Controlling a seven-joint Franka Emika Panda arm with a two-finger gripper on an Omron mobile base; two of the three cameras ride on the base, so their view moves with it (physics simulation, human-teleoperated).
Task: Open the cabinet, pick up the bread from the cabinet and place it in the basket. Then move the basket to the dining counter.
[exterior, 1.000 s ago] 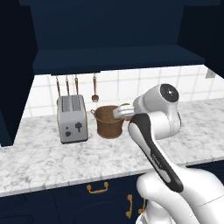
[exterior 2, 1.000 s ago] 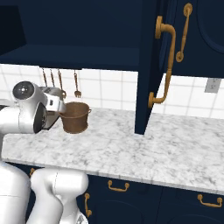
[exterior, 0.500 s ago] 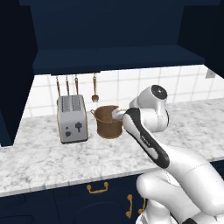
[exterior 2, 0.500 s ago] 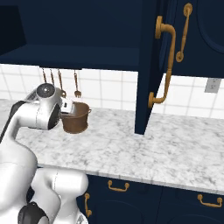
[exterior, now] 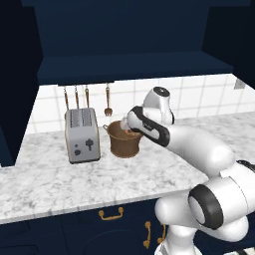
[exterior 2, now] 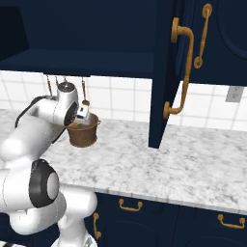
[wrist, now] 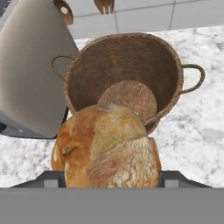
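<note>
Golden-brown bread [wrist: 107, 146] sits clamped in my tool [exterior: 130, 128], held just above the near rim of the basket [wrist: 124, 72], which stands on the worktop [exterior: 99, 174] beside the toaster [exterior: 82, 134]. I judge the placing step is in hand: next I should carry the bread over the basket's mouth, lower it and let go.

White tiled wall [exterior 2: 125, 99], marble worktop [exterior 2: 159, 164], silver toaster [exterior: 82, 134], navy lower cupboards [exterior 2: 144, 217].
</note>
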